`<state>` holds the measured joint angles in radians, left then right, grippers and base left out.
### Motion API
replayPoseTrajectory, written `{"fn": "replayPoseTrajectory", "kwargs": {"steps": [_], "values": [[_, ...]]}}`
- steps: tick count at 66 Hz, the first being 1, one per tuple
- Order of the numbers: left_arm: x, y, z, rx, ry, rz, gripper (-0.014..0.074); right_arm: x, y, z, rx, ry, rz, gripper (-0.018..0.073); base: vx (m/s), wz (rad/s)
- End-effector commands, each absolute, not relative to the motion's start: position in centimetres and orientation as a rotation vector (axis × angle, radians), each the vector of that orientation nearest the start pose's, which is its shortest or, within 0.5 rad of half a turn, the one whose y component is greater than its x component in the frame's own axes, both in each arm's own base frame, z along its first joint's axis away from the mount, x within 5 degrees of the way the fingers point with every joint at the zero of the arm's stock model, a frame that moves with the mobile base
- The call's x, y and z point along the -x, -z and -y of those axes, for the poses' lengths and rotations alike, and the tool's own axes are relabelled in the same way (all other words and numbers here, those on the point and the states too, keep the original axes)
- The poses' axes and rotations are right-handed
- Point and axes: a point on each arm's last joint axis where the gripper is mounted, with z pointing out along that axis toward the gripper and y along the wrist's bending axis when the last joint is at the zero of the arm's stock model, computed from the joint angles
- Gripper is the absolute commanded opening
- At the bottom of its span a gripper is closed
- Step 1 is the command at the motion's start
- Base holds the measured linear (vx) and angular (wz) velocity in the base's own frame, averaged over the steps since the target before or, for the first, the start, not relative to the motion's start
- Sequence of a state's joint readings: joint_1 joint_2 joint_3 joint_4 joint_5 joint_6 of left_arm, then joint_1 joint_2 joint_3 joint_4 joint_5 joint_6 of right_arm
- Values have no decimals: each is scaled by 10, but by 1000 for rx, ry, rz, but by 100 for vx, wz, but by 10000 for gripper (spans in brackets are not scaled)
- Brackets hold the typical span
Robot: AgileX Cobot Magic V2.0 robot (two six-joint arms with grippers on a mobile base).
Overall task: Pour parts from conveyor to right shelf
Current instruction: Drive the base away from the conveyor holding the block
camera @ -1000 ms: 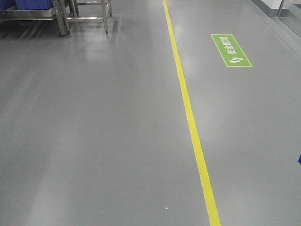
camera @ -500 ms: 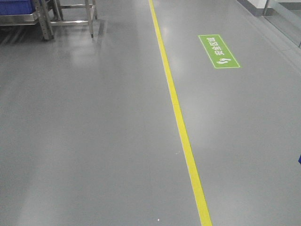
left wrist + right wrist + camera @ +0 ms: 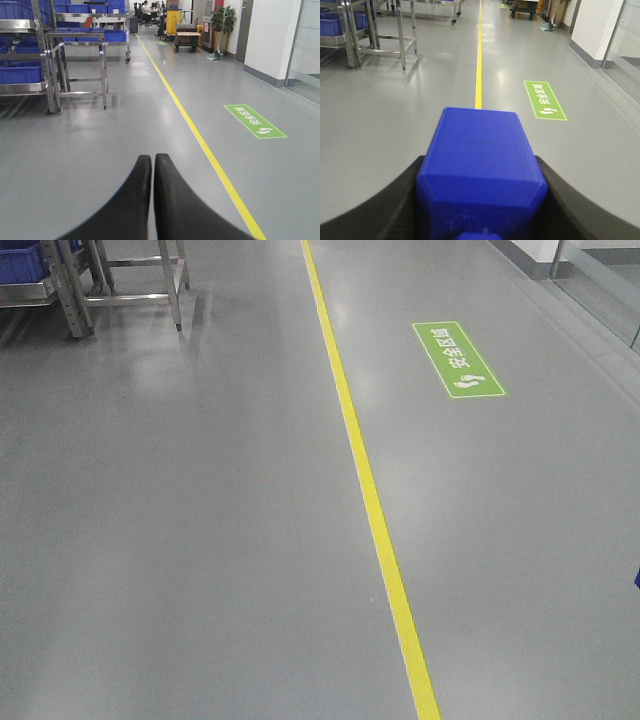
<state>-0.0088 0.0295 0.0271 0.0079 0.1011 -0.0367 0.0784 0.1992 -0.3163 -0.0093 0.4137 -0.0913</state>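
- Blue plastic bin (image 3: pixel 480 145) fills the lower centre of the right wrist view, clamped between the two black fingers of the right gripper (image 3: pixel 481 172), which press on its opposite side walls.
- Only a closed blue face shows; whether parts lie inside cannot be told.
- The bin looks like stiff moulded plastic, smooth and probably a little slippery, and light by itself; any real weight would come from loose parts, which would likely slide as it tips.
- The flat side walls, now under the fingers, seem the soundest hold, squeezed firmly enough that a tilt does not let the bin twist.
- Left gripper (image 3: pixel 152 159), bottom centre of the left wrist view, has its fingers pressed together with nothing between them.
- Beyond lies bare grey floor (image 3: pixel 180 540), crossed by a yellow line (image 3: pixel 365 490) with a green floor sign (image 3: pixel 458 358) to its right.
- Steel racks (image 3: pixel 75 55) carrying blue crates (image 3: pixel 20 72) stand at upper left; no conveyor is in view.
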Motion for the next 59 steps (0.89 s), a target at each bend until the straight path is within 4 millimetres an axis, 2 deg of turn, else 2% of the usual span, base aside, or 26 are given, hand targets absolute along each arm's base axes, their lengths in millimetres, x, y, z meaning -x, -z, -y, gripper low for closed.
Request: {"fn": "replayPoseTrajectory", "kwargs": {"steps": [1,59], "values": [[-60,-206,1,24,47,-1559,-6,-62,-287,-4,154,28,-1672,-6,35,5],[-60,-206,1,24,47,-1559,-6,-62,-286,-4,154,28,-1674,-6,44,5]]}}
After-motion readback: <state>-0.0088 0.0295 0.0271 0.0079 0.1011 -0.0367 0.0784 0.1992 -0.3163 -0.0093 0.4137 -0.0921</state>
